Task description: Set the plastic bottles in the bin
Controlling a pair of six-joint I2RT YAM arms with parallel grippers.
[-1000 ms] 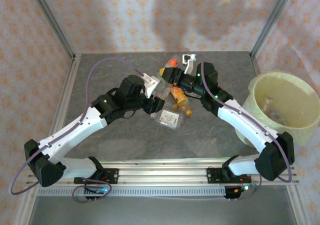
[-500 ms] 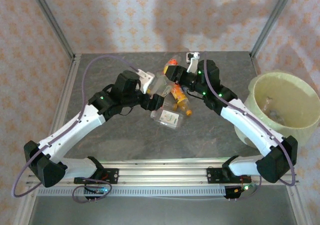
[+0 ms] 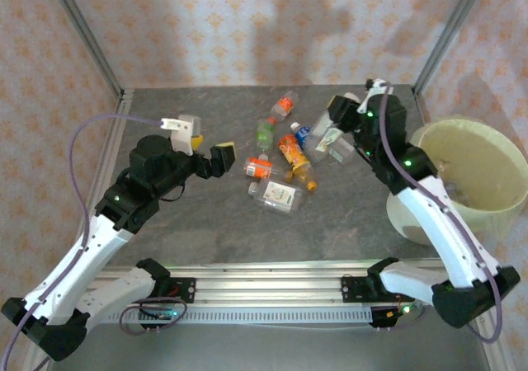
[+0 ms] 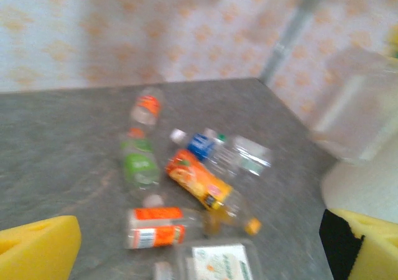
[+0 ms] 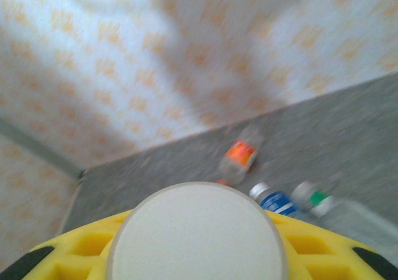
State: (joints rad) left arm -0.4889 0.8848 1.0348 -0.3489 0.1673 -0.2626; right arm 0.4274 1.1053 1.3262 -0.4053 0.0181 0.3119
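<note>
Right fingers (image 5: 74, 255) clamp one bottle (image 5: 196, 230) end-on, high, presumably to clear the bin (image 3: 487, 214) rim; left fingers (image 4: 37, 249) gape empty — facing the table (image 3: 206, 223) and its loose bottles (image 3: 293, 158).

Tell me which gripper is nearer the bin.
Right. The right gripper, holding a clear bottle, is just left of the bin; the left gripper sits across the table, beyond the loose bottles.
</note>
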